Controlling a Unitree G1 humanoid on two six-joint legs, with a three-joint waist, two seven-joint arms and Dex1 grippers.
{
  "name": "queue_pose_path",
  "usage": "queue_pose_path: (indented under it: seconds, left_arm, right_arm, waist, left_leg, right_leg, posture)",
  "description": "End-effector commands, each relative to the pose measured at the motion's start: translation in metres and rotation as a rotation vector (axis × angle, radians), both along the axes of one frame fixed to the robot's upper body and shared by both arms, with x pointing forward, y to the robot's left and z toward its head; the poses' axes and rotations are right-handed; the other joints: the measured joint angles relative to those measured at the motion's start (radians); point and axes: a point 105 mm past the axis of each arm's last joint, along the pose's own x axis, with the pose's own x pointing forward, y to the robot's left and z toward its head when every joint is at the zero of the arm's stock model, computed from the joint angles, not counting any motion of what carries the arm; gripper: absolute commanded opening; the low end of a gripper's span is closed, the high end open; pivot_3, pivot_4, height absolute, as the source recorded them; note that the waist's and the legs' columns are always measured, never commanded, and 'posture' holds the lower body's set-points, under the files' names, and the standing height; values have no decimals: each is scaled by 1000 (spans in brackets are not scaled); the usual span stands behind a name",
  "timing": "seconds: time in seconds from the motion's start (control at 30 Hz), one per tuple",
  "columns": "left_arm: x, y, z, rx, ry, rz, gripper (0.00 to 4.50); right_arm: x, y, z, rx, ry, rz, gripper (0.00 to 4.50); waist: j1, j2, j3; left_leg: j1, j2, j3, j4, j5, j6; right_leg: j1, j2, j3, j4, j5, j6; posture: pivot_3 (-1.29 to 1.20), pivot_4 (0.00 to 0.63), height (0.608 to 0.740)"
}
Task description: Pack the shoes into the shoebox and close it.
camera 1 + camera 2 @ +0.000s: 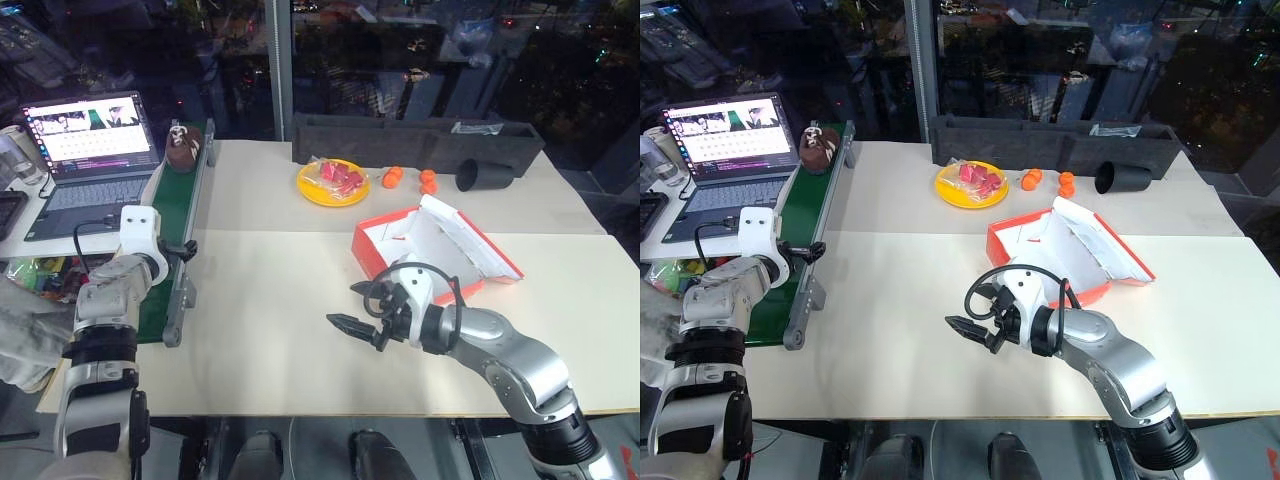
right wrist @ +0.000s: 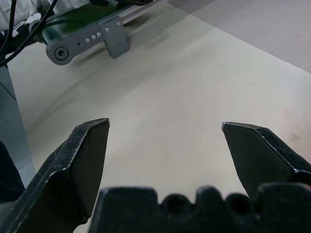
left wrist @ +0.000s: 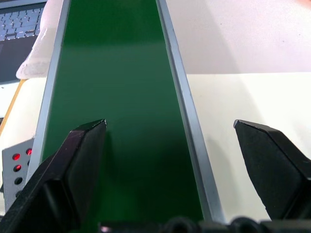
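Far left: a laptop [image 1: 85,150] stands open with its screen lit; no text on it can be read.

Just right of the laptop, a green conveyor [image 1: 175,235] with grey side rails runs from near to far along the desk's left edge. One brown shoe [image 1: 182,148] with white stripe marks lies at the conveyor's far end. A second shoe cannot be made out.

The left claw [image 3: 170,145] hangs over the near part of the conveyor. Its two black fingers [image 3: 73,170] are spread wide and empty, one over the green belt, the other over the desk [image 1: 280,300] just beyond the right rail. A small grey bracket with round holes, some showing red, sits beside the left rail.

Centre far: a yellow plate [image 1: 333,183] carries pink-red items, some in clear wrap. Right of the plate lie three small orange items [image 1: 393,178]. Behind them a long dark grey tray [image 1: 415,140] runs along the far edge. A black cup [image 1: 483,176] lies on its side in front of the tray.

Centre near: the right claw [image 1: 350,305] hangs over bare desk, pointing left. Its fingers are spread wide and empty.

Right: the shoebox [image 1: 432,245], red-orange outside and white inside, sits open on the desk just beyond the right claw. Its lid is tipped back to the right. No shoe is visible inside. No print on the box can be read.
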Motion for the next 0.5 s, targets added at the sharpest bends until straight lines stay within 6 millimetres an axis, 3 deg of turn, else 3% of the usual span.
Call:
queue_pose_path:
  seconds: [0.03,0.27,0.5]
  left_arm:
    - [3,0,13,25,-41,-5,4500]
    - [5,5,20,38,-72,26,4500]
    - [6,24,32,58,-134,128,4500]
  right_arm:
    - [-1,-2,13,20,-61,-9,4404]
    - [1,-3,10,20,-58,-18,4404]
    - [2,-3,9,19,-60,-26,4404]
  waist:
    - [0,0,0]
    - [0,0,0]
    - [0,0,0]
  left_leg:
    - [0,0,0,0,0,0]
    - [0,0,0,0,0,0]
    - [0,0,0,0,0,0]
  right_leg:
    - [0,0,0,0,0,0]
    - [0,0,0,0,0,0]
    - [0,0,0,0,0,0]
  posture:
    - [0,150,714]
    - [0,150,714]
    - [0,150,714]
